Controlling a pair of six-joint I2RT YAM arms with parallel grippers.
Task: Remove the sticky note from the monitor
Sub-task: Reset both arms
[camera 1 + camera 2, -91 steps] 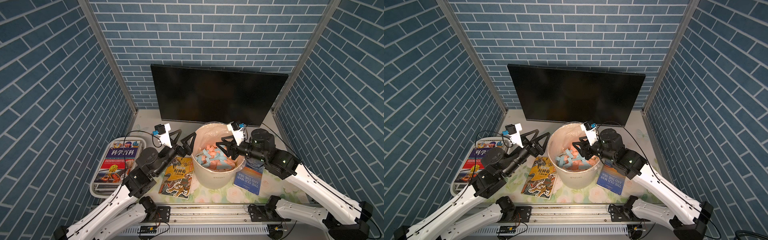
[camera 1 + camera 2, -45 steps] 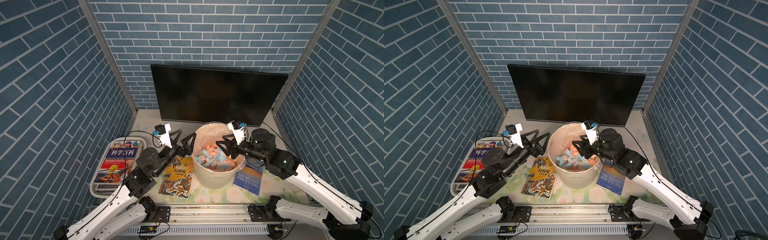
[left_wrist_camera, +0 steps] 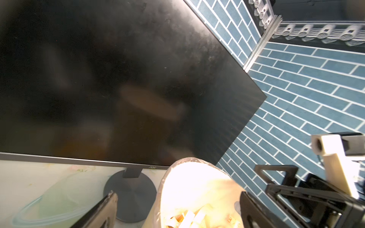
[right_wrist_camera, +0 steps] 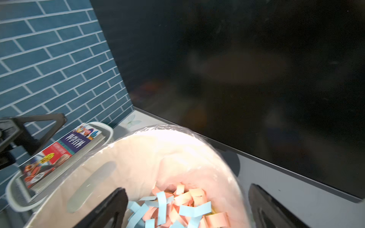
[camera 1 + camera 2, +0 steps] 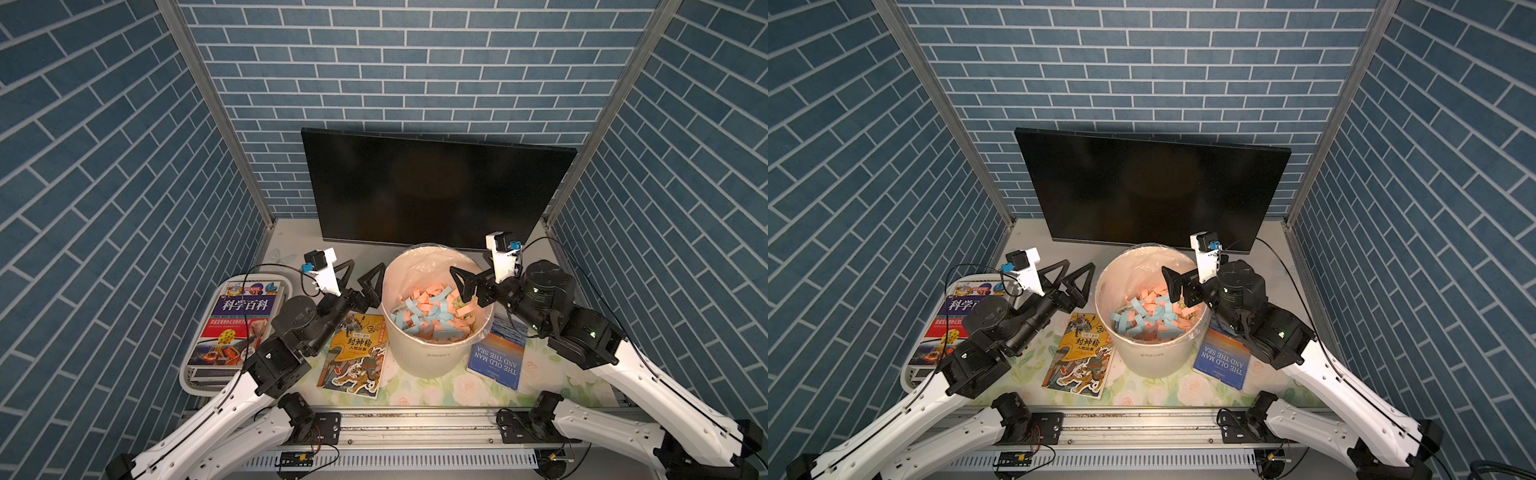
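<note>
Both pairs of jaws are held spread, with nothing pinched.
The monitor [image 5: 436, 187] is seen upright beyond both; pink and blue paper strips [image 5: 432, 320] are heaped in the white bin [image 5: 428, 361] beneath the right jaws and just beside the left jaws.

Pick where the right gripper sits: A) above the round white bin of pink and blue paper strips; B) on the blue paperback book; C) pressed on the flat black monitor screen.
A: the right gripper hangs open over the round white bin, clear of the flat black monitor.
</note>
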